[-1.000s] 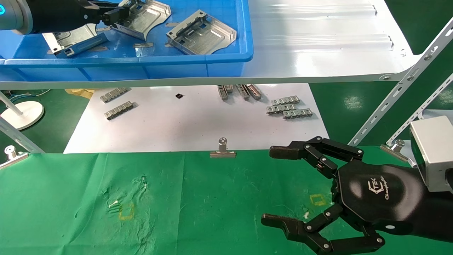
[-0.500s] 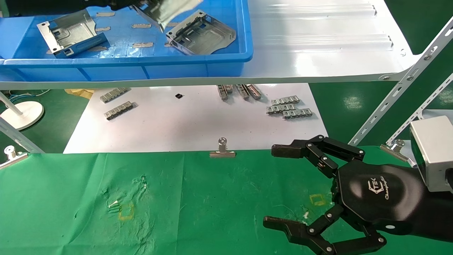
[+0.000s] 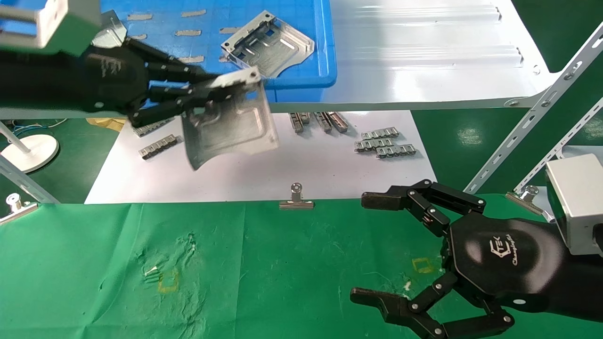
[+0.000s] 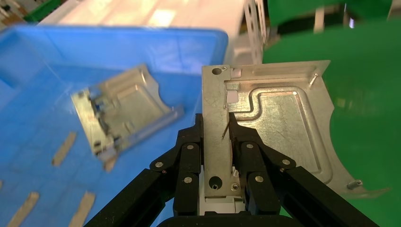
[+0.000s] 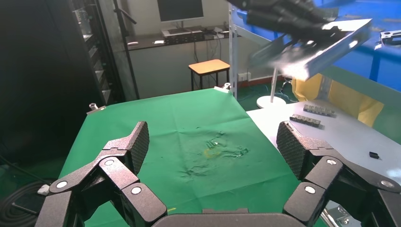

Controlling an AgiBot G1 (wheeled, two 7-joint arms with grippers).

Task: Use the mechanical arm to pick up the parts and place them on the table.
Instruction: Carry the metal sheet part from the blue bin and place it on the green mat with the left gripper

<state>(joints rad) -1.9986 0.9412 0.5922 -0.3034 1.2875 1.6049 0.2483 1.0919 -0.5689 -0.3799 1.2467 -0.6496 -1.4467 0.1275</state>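
Note:
My left gripper (image 3: 207,92) is shut on the folded rim of a silvery sheet-metal part (image 3: 231,122). It holds the part in the air in front of the blue bin (image 3: 301,77), over the shelf edge and the white sheet. The left wrist view shows both fingers (image 4: 189,151) clamped on the rim of the held part (image 4: 283,127). A second part (image 3: 268,44) lies in the bin and also shows in the left wrist view (image 4: 123,111). The green cloth table (image 3: 282,263) lies below. My right gripper (image 3: 367,249) is open and empty over the table's right side.
A glossy white shelf (image 3: 424,56) carries the bin. Below it, a white sheet (image 3: 245,165) holds several grey link strips (image 3: 384,143). Binder clips (image 3: 296,200) pin the cloth's far edge. Angled shelf braces (image 3: 532,117) stand at the right. Yellow square marks (image 3: 168,281) lie on the cloth.
My left gripper has lifted the part out of the blue bin and carried it forward and down past the shelf edge. The right arm has barely moved.

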